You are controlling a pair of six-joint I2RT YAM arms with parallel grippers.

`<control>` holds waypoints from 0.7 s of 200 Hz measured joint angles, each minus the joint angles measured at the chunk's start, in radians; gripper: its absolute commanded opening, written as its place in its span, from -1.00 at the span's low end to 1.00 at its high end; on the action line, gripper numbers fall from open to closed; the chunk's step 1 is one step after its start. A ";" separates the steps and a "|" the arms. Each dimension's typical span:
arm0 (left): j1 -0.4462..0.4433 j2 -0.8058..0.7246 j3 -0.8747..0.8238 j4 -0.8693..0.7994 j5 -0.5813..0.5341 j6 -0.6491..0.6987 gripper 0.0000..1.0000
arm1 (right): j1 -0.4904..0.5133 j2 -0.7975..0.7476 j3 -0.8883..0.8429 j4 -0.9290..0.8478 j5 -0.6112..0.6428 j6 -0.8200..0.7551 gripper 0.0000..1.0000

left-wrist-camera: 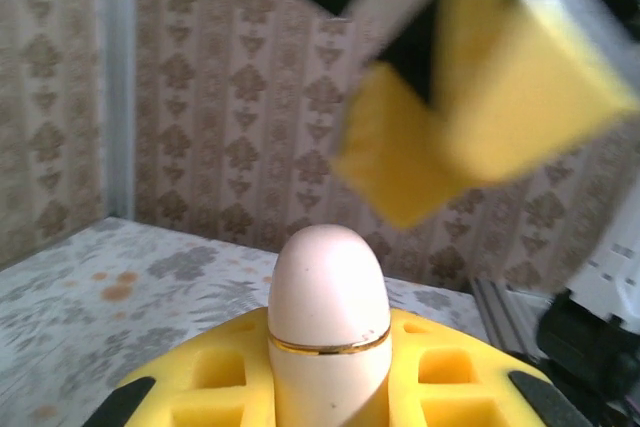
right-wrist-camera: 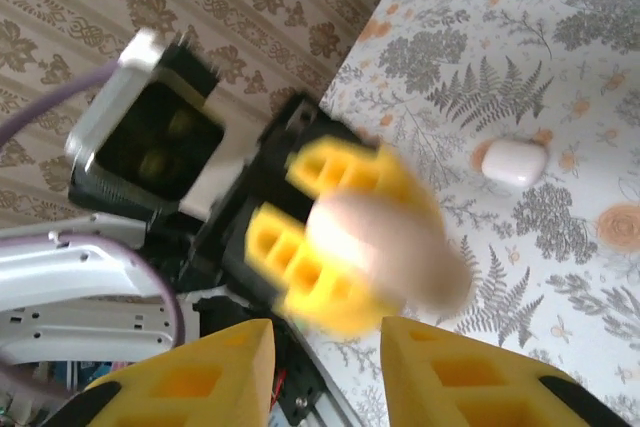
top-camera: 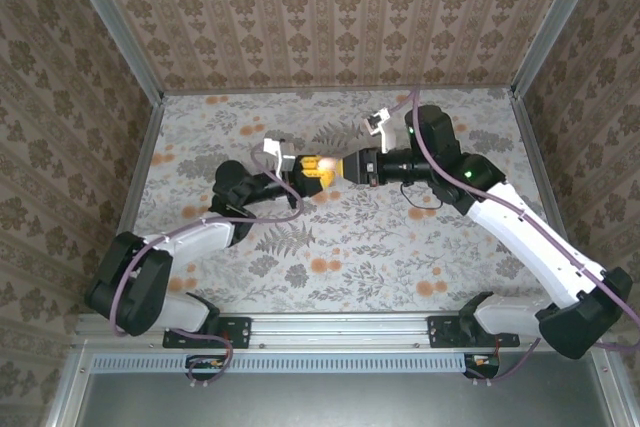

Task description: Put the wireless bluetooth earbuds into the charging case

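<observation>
At the near end, in the left wrist view, the left gripper (left-wrist-camera: 328,387) is clamped on a cream egg-shaped capsule (left-wrist-camera: 328,307) with a thin gold band round its middle. The capsule stands upright between the yellow fingers (left-wrist-camera: 450,387), with its rounded top clear of them.

Just beyond it, the right gripper (right-wrist-camera: 325,339) faces the capsule head-on. Its jaws stand apart with nothing between them. Its tips are near the capsule's top, and the blur keeps us from saying whether they touch. From above, the two grippers meet nose to nose over the middle of the table (top-camera: 400,267).

Farther out, the charging case (right-wrist-camera: 515,162) lies alone on the floral table surface, beyond and below the raised grippers and apart from both. It looks closed, though it is too small for us to be sure of the lid.

Progress, our judgement: early.
- The case is not held, and as far as we can see it is not opened. We judge that nothing is in it yet.
- Where the wireless bluetooth earbuds are we cannot tell. They may sit inside the capsule, which would fit the two-handed approach.
- Left to do: free the earbuds, open the case, seat both, close the lid.
</observation>
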 measured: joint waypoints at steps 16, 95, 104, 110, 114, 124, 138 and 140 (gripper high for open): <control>0.022 0.017 0.013 -0.072 -0.049 0.000 -1.00 | -0.006 -0.037 -0.023 -0.031 0.081 -0.018 0.07; 0.025 0.379 0.104 -0.380 -0.167 -0.060 -0.76 | -0.130 -0.248 -0.360 -0.021 0.657 -0.134 0.85; 0.023 0.420 0.125 -0.427 -0.182 -0.070 -0.70 | -0.159 -0.254 -0.392 -0.016 0.710 -0.134 0.93; 0.021 0.445 0.141 -0.461 -0.198 -0.077 -0.65 | -0.178 -0.256 -0.409 -0.013 0.735 -0.137 0.98; 0.019 0.457 0.150 -0.481 -0.208 -0.079 -0.61 | -0.193 -0.256 -0.418 -0.008 0.749 -0.138 1.00; 0.012 0.483 0.172 -0.535 -0.232 -0.082 -0.43 | -0.230 -0.255 -0.441 0.000 0.781 -0.140 1.00; -0.002 0.489 0.193 -0.617 -0.270 -0.072 -0.14 | -0.277 -0.254 -0.463 0.014 0.812 -0.146 1.00; -0.003 0.488 0.195 -0.628 -0.275 -0.072 -0.10 | -0.283 -0.253 -0.467 0.020 0.816 -0.150 1.00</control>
